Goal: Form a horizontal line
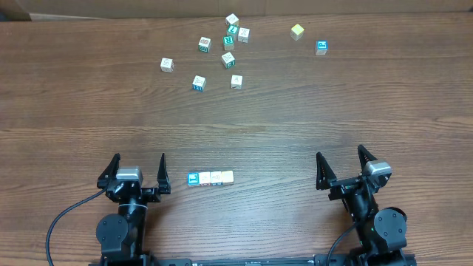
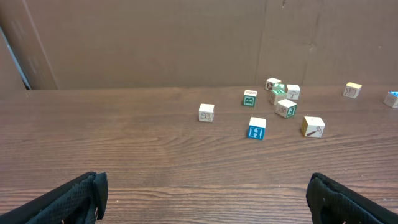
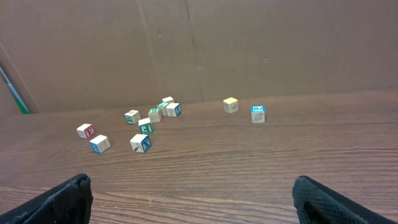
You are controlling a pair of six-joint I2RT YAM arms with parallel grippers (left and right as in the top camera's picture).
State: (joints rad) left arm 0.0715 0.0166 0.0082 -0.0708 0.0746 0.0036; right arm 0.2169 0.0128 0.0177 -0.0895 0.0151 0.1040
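The horizontal line (image 1: 211, 178) is a straight row of four tiny touching cubes near the table's front: one blue-faced at the left, two whitish, one pale cream at the right. It shows only in the overhead view. My left gripper (image 1: 137, 167) is open and empty, just left of the row. My right gripper (image 1: 342, 165) is open and empty, well to the right of it. In the left wrist view my left gripper (image 2: 205, 199) has its fingers spread wide over bare wood. In the right wrist view my right gripper (image 3: 193, 199) is spread the same way.
Several loose letter cubes lie scattered at the far side of the table: a cluster (image 1: 228, 41), a yellow-green cube (image 1: 297, 32) and a blue-faced cube (image 1: 321, 47). They also show in the left wrist view (image 2: 283, 99) and the right wrist view (image 3: 146, 124). A brown cardboard wall (image 2: 186, 37) stands behind them.
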